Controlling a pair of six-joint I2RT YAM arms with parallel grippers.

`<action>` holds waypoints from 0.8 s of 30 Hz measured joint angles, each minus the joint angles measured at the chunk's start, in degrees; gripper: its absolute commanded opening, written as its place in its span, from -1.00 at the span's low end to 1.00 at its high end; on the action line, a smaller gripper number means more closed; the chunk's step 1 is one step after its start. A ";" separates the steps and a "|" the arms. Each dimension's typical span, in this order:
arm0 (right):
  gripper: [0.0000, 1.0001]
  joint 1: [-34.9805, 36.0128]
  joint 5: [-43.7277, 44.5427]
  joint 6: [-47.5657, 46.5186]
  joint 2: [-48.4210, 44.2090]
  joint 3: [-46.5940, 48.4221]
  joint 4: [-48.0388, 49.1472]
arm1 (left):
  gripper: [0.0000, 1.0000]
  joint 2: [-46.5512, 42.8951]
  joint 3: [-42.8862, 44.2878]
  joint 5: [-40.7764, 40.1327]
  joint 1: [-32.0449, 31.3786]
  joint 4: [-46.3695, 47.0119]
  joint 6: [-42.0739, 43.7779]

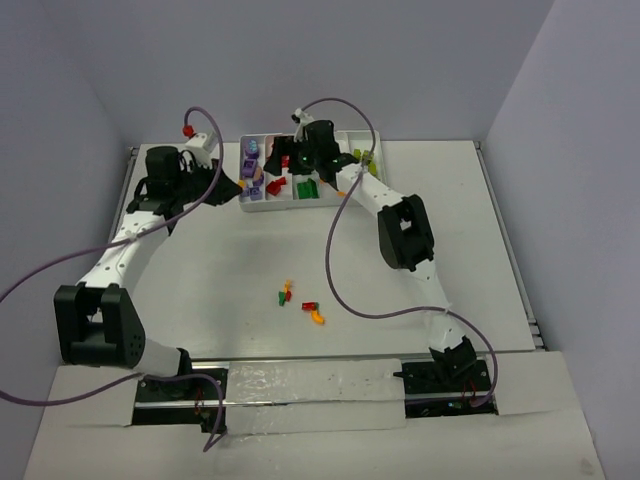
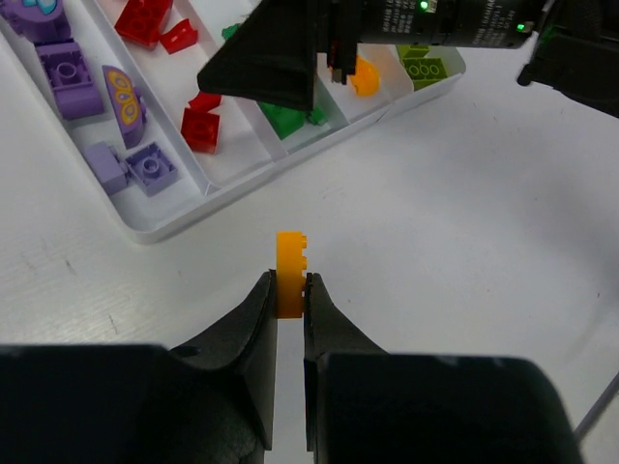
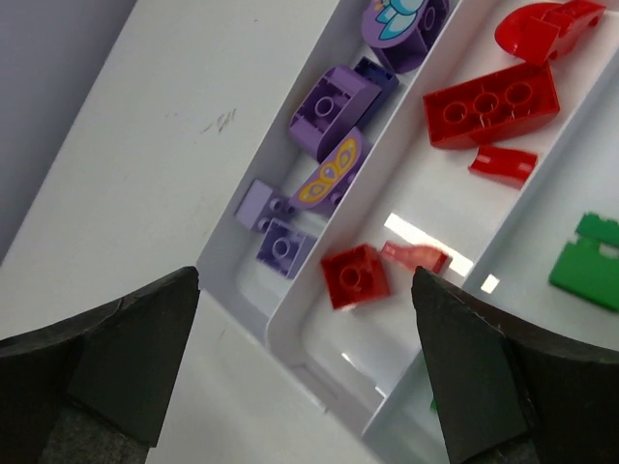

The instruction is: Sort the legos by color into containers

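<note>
Nearest my lens in the left wrist view, the left claw [image 2: 290, 290] is clenched on an orange brick [image 2: 290, 263], pinched edge-on between the fingertips with its studs poking out above them. It hangs over bare tabletop [image 2: 464, 251], just short of the white tray [image 2: 164, 228], which fills the upper left of that frame. That brick is not yet sorted. The lane it belongs in, as I read it, is the one already holding an orange piece [image 2: 366, 75], toward the top of the frame.

In the right wrist view, the right claw [image 3: 305, 290] is released, its fingers spread wide with nothing between them. It is poised over the near end of the red lane, where a small red brick [image 3: 355, 277] lies directly beneath. I count that one as delivered.

Moving outward, the tray is well stocked. The purple pieces [image 3: 334, 106] sit in the outermost lane, and more red bricks [image 3: 488, 104] lie further up their lane. A green brick [image 3: 585, 266] is in the next lane over, at the right edge of the frame. A lime green brick [image 2: 426, 70] sits in the last lane, seen from the left wrist.

From the top view, a small cluster of loose bricks [image 1: 300, 303] lies on the tabletop in the middle of the frame, well apart from the tray. I make out green, red and orange or yellow among them, perhaps four or five, but they are too small to count surely.

My judgement is that most of the job is done, with the held brick and that cluster left.
</note>
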 measured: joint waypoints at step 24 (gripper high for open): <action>1.00 -22.27 1.25 -17.11 -59.54 -58.01 -10.56 | -0.92 59.36 60.88 -26.06 -24.94 5.82 -6.02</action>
